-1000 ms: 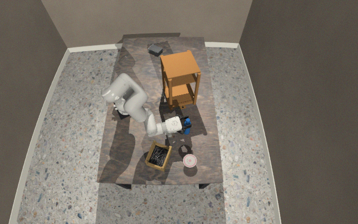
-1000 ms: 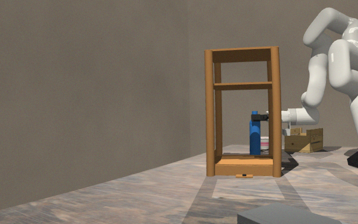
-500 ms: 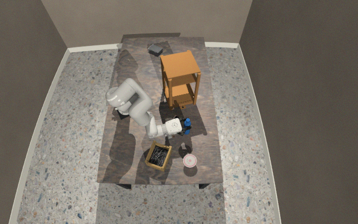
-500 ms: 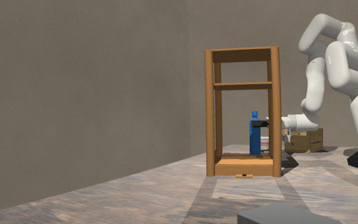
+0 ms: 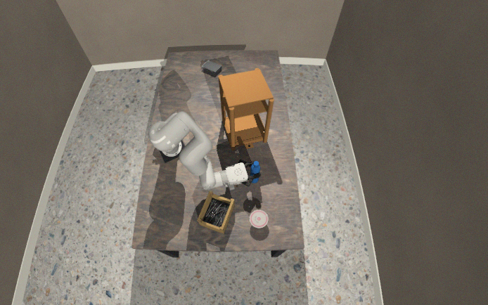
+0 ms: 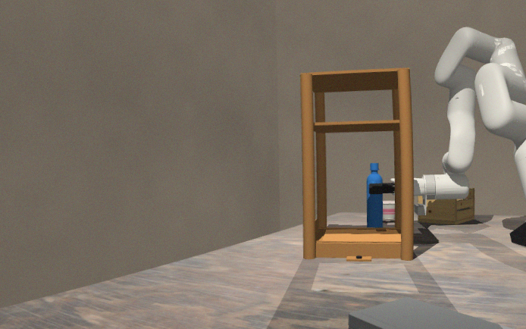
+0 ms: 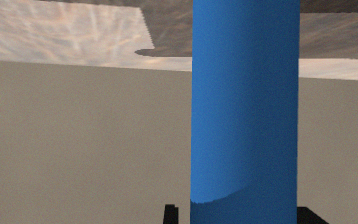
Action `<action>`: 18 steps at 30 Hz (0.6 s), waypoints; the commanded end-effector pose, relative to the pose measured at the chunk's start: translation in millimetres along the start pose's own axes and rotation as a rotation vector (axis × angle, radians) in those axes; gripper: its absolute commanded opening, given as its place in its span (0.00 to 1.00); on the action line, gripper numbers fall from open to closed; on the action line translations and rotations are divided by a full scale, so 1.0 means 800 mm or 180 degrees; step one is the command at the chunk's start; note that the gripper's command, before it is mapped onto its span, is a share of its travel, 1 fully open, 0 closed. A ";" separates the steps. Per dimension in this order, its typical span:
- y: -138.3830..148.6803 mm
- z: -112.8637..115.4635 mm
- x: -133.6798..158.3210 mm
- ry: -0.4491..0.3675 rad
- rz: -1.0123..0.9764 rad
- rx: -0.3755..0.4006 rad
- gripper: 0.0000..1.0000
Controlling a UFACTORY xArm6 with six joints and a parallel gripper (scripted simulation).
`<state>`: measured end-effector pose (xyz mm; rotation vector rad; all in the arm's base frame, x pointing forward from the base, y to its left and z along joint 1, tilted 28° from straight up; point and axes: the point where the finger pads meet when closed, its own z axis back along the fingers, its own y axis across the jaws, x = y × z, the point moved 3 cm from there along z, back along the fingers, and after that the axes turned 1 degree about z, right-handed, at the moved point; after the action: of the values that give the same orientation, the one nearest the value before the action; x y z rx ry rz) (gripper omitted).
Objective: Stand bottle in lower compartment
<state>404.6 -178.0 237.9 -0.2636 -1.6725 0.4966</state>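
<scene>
The blue bottle [image 5: 254, 171] stands upright, cap up, on the table in front of the orange shelving unit [image 5: 245, 105]. In the exterior view the bottle [image 6: 374, 198] shows through the shelf frame [image 6: 356, 162], beyond the lower compartment's floor [image 6: 358, 234]. My gripper [image 5: 252, 174] [image 6: 380, 188] reaches in level from the arm's side and is open, with a finger on each side of the bottle's body at mid-height. In the wrist view the bottle [image 7: 245, 110] fills the middle, and the two dark fingertips show at the bottom edge, apart from it.
A wooden crate [image 5: 216, 211] of dark parts sits near the table's front, beside a pink-and-white round dish [image 5: 258, 218]. A grey box [image 5: 211, 67] lies behind the shelf. A small tab [image 6: 358, 257] lies at the shelf's base.
</scene>
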 end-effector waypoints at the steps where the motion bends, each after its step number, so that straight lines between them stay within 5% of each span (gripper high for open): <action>1: -0.001 -0.001 -0.006 -0.0008 0.0006 0.0000 0.71; 18: 0.000 -0.001 -0.020 -0.0008 0.0006 0.0000 0.71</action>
<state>407.2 -184.4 224.8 -0.2636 -1.6729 0.4969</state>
